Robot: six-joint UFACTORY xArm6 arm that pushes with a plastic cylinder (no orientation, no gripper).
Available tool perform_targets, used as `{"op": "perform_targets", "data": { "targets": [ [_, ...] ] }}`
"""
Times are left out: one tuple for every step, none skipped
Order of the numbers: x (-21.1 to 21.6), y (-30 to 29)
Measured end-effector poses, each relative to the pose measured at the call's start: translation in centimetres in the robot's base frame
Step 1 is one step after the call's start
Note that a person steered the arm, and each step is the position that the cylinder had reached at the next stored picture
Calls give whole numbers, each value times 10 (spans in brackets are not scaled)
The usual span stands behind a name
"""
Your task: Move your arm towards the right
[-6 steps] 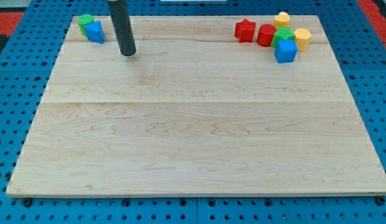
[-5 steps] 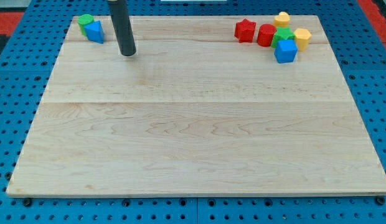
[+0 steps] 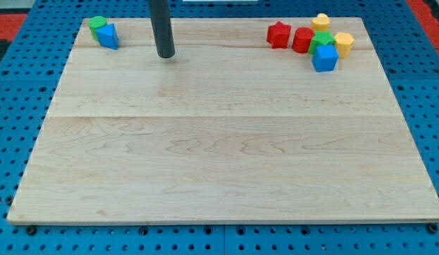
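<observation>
just pale wooden board [image 3: 226,156], blue pegboard [image 3: 14,106]

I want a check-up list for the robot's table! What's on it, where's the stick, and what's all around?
Surface: wooden board, mostly bare.
Job's things: my tip, near the view's top left, touching no block.
Clutter: green block and blue block left of my tip; far right, red star, red block, green block, blue cube, two yellow blocks.
Grippers: nothing seen; only a rod.
Cables: nothing seen.
Surroundings: blue pegboard.
</observation>
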State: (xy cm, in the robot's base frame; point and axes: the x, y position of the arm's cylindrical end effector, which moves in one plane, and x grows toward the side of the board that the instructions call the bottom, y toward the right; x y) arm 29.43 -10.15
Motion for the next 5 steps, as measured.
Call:
{"op": "perform_targets", "data": {
  "targets": [
    [-1, 2],
    [-4, 28],
    [-5, 58],
    [-5, 73],
    [-1, 104]
  ]
}}
